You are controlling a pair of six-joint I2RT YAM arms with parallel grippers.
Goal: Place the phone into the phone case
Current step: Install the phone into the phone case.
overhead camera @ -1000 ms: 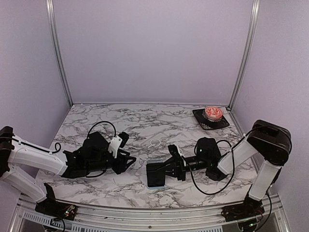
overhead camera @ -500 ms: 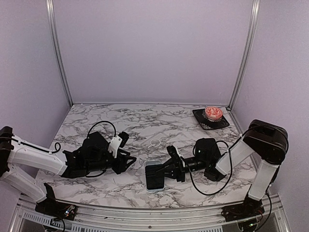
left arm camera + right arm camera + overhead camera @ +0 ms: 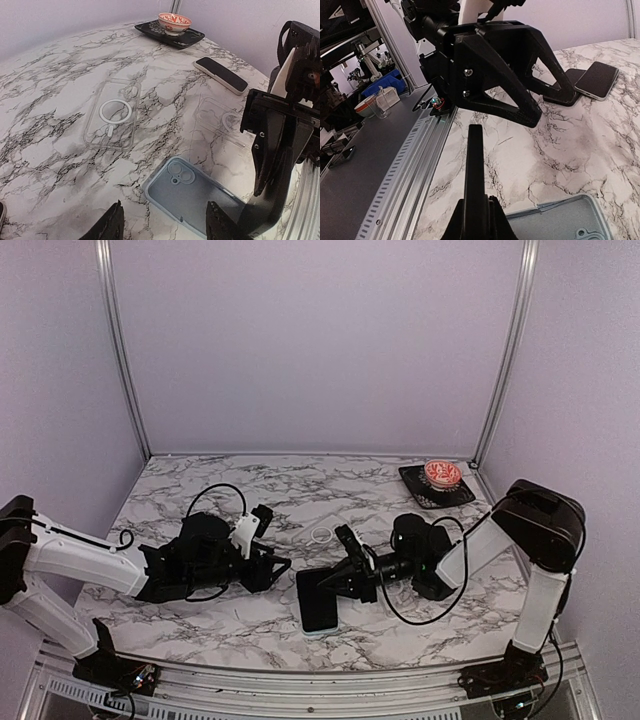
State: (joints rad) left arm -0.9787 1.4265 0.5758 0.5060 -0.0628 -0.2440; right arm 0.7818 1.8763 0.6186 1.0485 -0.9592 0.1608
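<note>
Phone (image 3: 318, 605) clamped in right pincer (image 3: 332, 580), held over pale blue phone case (image 3: 192, 197) lying flat close to near edge of worktop (image 3: 200, 500). Left pincer (image 3: 164, 226) just beside on the left, fingers apart, facing the case. Open marble behind both; front rail (image 3: 415, 160) tight along the near side. Top view: case mostly hidden under phone, only a pale strip at its near end. Left wrist view: case interior and camera cutout plain, one corner cut off behind right pincer, phone hard to separate from black fingers. Right wrist view: phone edge-on, thin dark slab. Touching case or not: cannot tell. Clear case (image 3: 112, 117), second clear case (image 3: 220, 120), second phone (image 3: 221, 75) plain from left wrist.
</note>
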